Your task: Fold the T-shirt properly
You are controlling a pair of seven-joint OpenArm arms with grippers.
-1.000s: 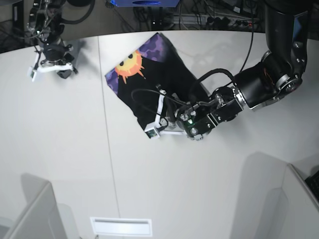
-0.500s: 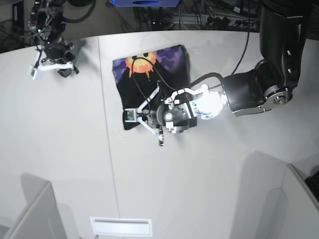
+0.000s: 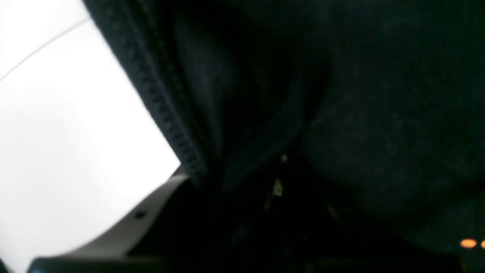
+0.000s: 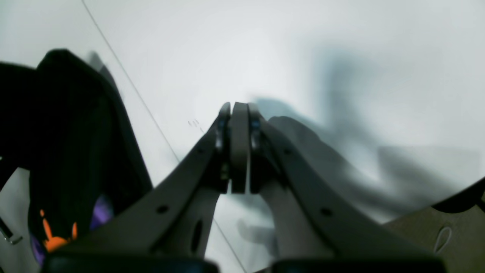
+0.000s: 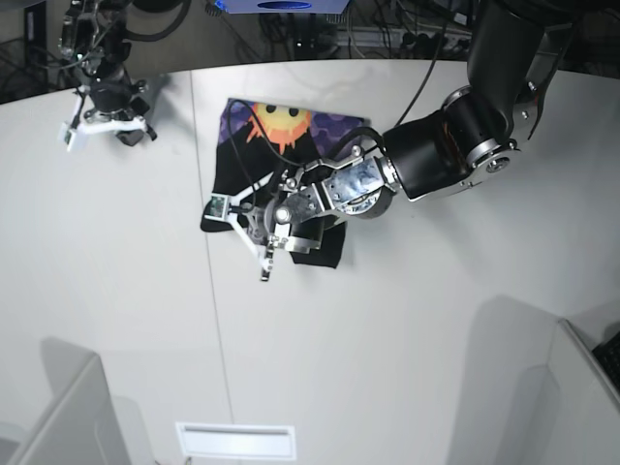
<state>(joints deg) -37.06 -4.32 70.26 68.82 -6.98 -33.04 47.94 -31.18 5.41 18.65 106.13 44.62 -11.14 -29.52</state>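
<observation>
The T-shirt (image 5: 291,165), soft, light and limp, lies partly folded on the white table (image 5: 436,320); the left gripper (image 5: 254,231) pinches its black cloth, the right gripper (image 4: 235,113) is pressed together empty; grasp at hems.

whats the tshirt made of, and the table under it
T-shirt: looks like soft matte knit cloth, judging by the stitched hem in the left wrist view and its folds. Table: smooth white hard top with a slight sheen, likely laminate; the exact material is unclear.
</observation>
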